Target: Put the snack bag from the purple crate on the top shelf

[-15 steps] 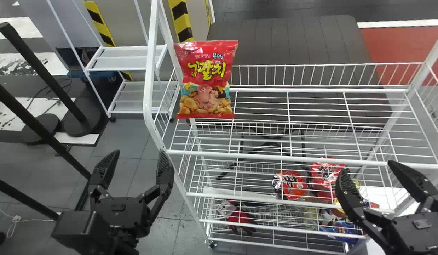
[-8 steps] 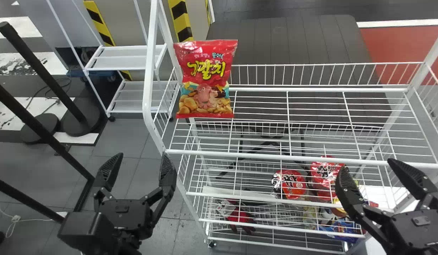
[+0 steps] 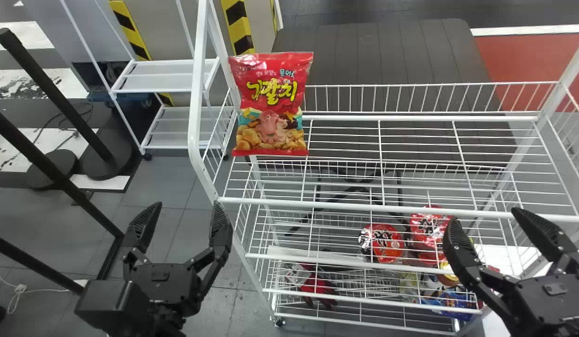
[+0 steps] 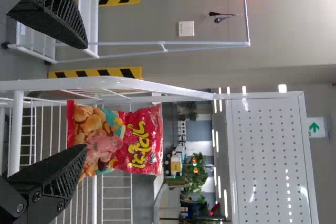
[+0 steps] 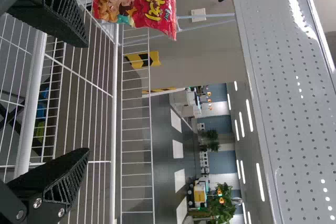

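Observation:
The red snack bag (image 3: 271,104) stands upright at the left end of the white wire top shelf (image 3: 392,202). My left gripper (image 3: 181,220) is open in front of the rack's left side, apart from the bag. My right gripper (image 3: 486,222) stands open before the rack's right part, with nothing held. In the left wrist view the bag (image 4: 118,139) is beyond the open left gripper (image 4: 86,98). The right wrist view has the bag (image 5: 135,1) farther off, past the open right gripper (image 5: 88,98).
Red packages (image 3: 382,243) and a red-and-black glove (image 3: 317,286) lie on the lower shelves. The rack's white left post (image 3: 196,117) rises beside the bag. Black poles (image 3: 51,168) stand at the left, and another white rack (image 3: 165,77) is behind.
Compared with a second ago, my left gripper sits slightly lower and farther right in the head view. The right gripper has shifted very slightly; the bag stays on the shelf.

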